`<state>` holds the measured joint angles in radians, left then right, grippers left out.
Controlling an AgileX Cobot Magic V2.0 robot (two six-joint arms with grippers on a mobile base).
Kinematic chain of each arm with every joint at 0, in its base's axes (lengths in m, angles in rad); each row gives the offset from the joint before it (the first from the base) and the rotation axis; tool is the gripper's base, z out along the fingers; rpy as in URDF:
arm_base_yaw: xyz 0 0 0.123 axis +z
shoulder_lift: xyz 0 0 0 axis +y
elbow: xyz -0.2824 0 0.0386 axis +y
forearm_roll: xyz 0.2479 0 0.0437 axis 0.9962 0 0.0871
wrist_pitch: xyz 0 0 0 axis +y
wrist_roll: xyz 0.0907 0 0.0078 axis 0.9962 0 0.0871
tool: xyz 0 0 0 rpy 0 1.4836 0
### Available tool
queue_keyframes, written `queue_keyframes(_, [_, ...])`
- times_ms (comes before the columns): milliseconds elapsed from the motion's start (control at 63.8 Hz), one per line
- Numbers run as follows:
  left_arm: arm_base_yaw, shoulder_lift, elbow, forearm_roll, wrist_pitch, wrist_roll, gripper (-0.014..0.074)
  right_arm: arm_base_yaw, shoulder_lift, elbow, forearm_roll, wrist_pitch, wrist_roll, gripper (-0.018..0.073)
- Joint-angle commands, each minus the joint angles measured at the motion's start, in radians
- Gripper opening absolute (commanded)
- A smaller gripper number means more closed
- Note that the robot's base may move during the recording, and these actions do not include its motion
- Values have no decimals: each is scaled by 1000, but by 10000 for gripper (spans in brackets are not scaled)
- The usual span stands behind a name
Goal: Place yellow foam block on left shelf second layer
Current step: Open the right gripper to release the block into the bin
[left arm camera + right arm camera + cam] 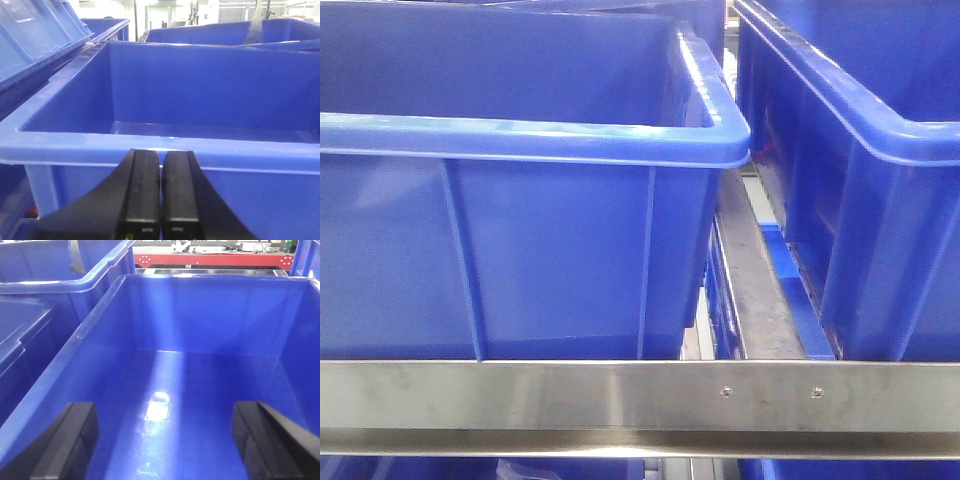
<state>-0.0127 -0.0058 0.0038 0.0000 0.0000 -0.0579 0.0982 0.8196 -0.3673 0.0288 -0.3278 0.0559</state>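
Black left fingers (161, 200) sit pressed together, holding nothing, just short of a blue bin's near rim (150, 150); that bin looks empty ahead of them. Right fingers (165, 440) are spread wide over another blue bin's bare floor (200, 390). No yellow foam block shows anywhere, so its direction, long axis and nearer arm cannot be judged.

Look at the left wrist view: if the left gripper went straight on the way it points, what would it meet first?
Probably the near wall of the blue bin, just below its rim. The left gripper has its jaws closed and empty, level with that wall. Depth is hard to judge.
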Motion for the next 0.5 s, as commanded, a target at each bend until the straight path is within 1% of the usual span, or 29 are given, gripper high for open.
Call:
queue_keyframes(0, [-1, -20, 27, -6, -82, -3, 124, -5, -29, -40, 15, -102, 2, 602])
queue_keyframes(94, [-1, -20, 27, -6, -82, -3, 124, -5, -53, -40, 56, -101, 2, 501])
queue_keyframes(204, [-1, -20, 27, -6, -82, -3, 124, -5, -83, -40, 74, -87, 1, 270])
queue_keyframes(251, [-1, -20, 27, -6, -82, -3, 124, -5, -97, -40, 74, -77, 1, 139])
queue_keyframes(298, [-1, -20, 27, -6, -82, -3, 124, -5, -111, -40, 74, -64, 1, 37])
queue_keyframes(345, [-1, -20, 27, -6, -82, -3, 124, -5, -127, -40, 74, -42, 0, 59])
queue_keyframes(424, [-1, -20, 27, -6, -82, -3, 124, -5, -157, -36, 74, 13, -19, 54])
queue_keyframes(486, [-1, -20, 27, -6, -82, -3, 124, -5, -191, -36, 74, 83, -63, 55])
